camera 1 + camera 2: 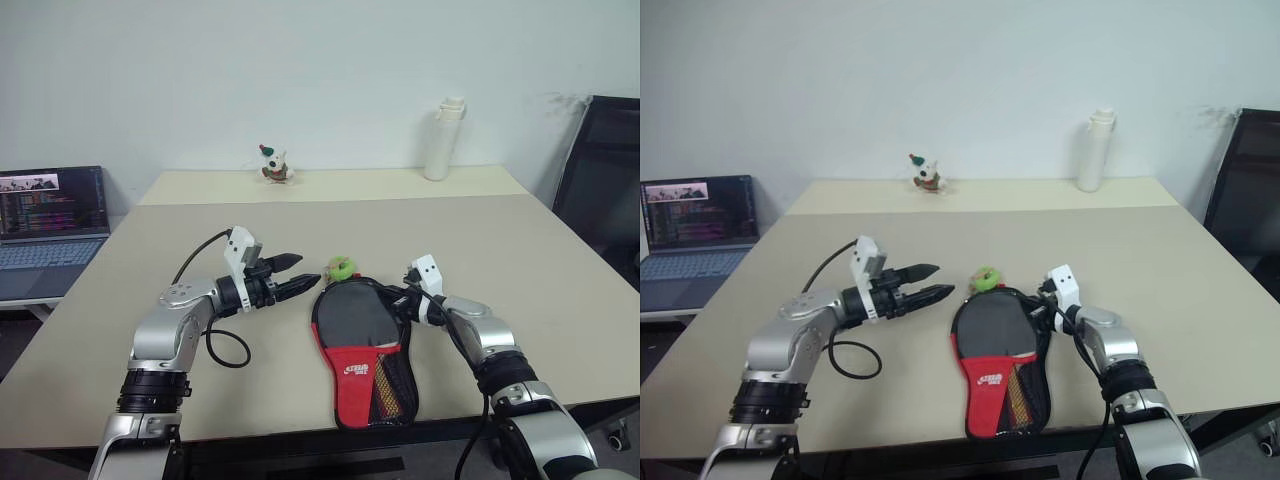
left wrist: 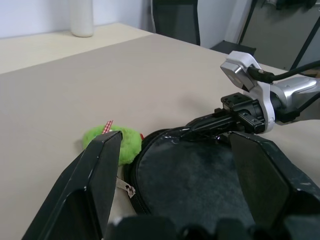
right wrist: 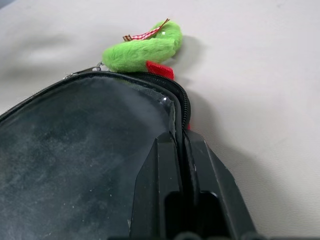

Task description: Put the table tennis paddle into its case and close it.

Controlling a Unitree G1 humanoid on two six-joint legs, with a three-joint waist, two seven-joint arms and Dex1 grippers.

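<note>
Right fingers (image 3: pixel 182 150) pinch the case (image 1: pixel 345 385) rim; left fingers (image 1: pixel 290 262), spread wide, hover level beside it

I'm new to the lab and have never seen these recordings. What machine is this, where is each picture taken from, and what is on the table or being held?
It is a humanoid robot with two arms, each ending in a two-fingered gripper. Two pictures come from its head, looking down over the table; the other two from cameras on its wrists. On the table lies a black and red case with a table tennis paddle inside, a fluffy green ring at its far end. The right gripper is shut on the case's edge. The left gripper hangs open beside it. Farther back stand a white bottle and a small figurine.
</note>
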